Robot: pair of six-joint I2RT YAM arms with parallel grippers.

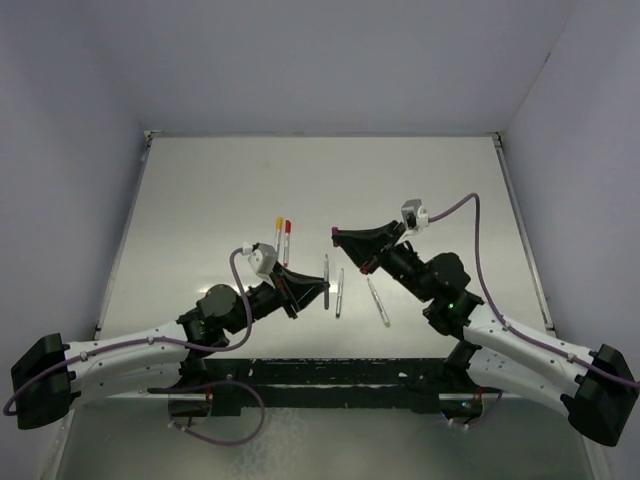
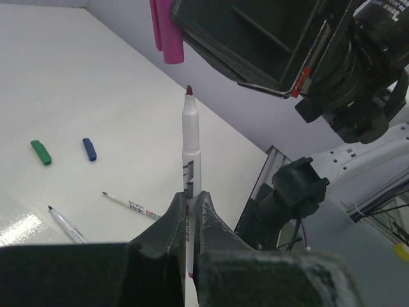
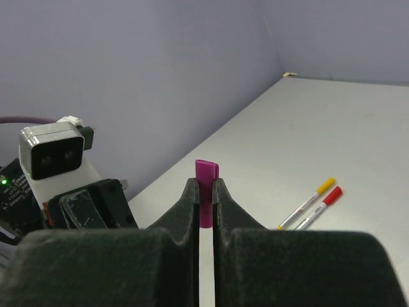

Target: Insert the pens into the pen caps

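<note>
left gripper [image 2: 190, 210] clamped on pen [image 2: 191, 137], tip up; right gripper [image 3: 204, 190] pinching purple cap [image 3: 206, 169], both over mid-bench.

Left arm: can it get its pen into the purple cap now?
Probably yes. The grey-white marker pen in the left gripper points toward the purple plastic cap in the right gripper, slightly offset, only open air between.

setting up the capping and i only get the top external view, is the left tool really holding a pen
Observer: Yes, the left tool is shut on a pen, its dark tip bare.
Operator: and the right tool
Observer: The right tool is shut on the purple cap.
Operator: any loose caps, cant see any
Observer: A green cap and a blue cap lie apart on the table.
</note>
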